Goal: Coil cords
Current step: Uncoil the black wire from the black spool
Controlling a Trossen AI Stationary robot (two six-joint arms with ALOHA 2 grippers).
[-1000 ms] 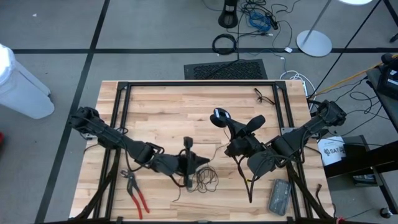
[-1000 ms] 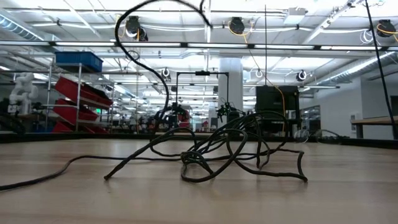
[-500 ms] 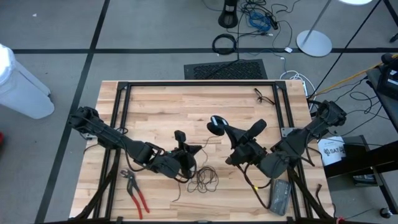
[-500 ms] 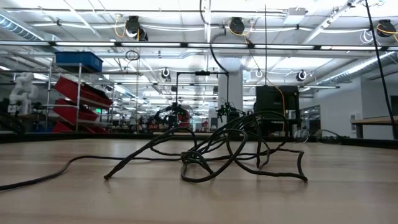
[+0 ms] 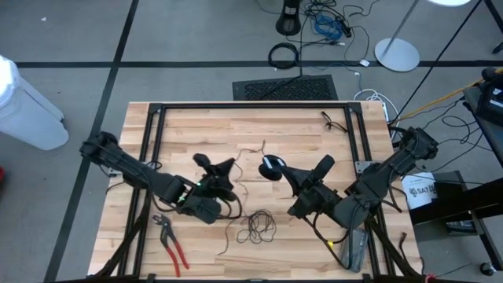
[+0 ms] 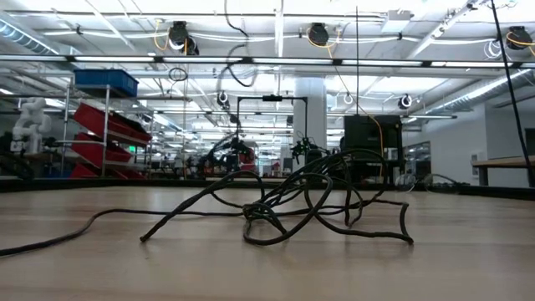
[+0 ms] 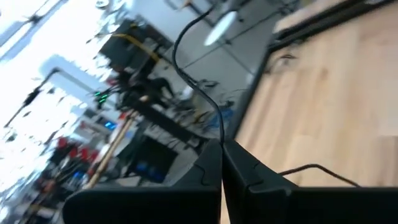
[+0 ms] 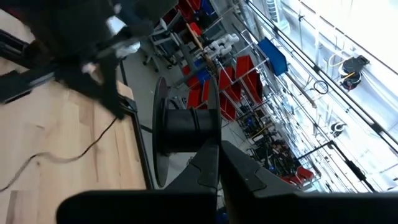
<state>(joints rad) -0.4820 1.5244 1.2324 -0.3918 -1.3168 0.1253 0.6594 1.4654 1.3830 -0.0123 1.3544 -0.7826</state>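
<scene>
I am looking down on the table [image 5: 299, 134] and seeing both arms reaching in toward its middle. The left gripper [image 5: 214, 167] is hovering above the boards left of centre, pointing nearly level. In its wrist view the left gripper [image 7: 221, 147] is showing both fingers pressed together, pinching the cord [image 7: 198, 93], which is rising from the fingertips in a loose curve into the air.

The right gripper [image 5: 277, 169] is sitting just right of centre, close beside the left one but apart from it. It is carrying the puck [image 5: 269, 167], whose dark centre is facing up at the overhead camera. From its wrist camera the right gripper [image 8: 219, 147] is likewise showing its fingers closed tight, clamping the puck [image 8: 186, 134], which is appearing as a dark spool standing just past the tips.

Most of the cord [image 5: 256, 226] is lying as a loose tangle on the wood near the front edge, below and between the two grippers. At table height that tangle [image 6: 301, 201] is filling the middle of the picture, with one strand trailing off along the boards to the left and another climbing out of the top of the picture. I cannot tell which gripper that strand is leading to.

The pliers [image 5: 171, 240] are lying near the front left corner, well apart from the tangle.
</scene>
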